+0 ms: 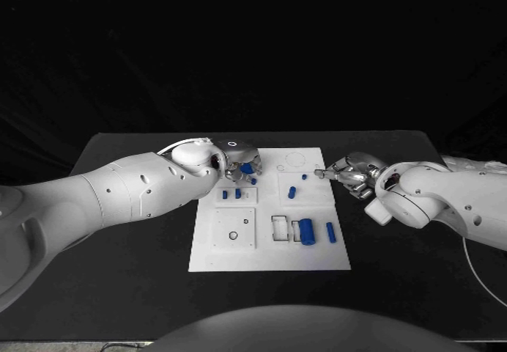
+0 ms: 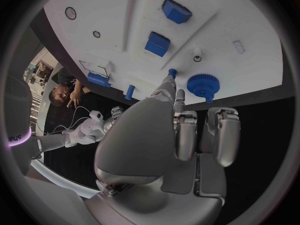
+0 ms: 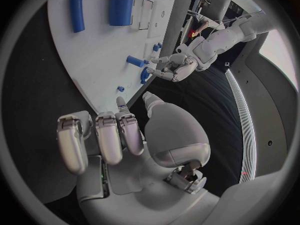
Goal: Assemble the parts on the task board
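Blue cylinder — lying at the near edge of the white task board, mid-surface; a slimmer blue bar just right of it. Blue gear at the far left, beside the left robot hand, fingers curled, grip uncertain. Right robot hand at the board's right edge, fingers curled on nothing.

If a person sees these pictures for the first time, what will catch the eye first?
The white task board in the middle of the black table, dotted with small blue parts. Two silver hands are apart at its far end: the left hand over a blue gear, the right hand at the board's right edge.
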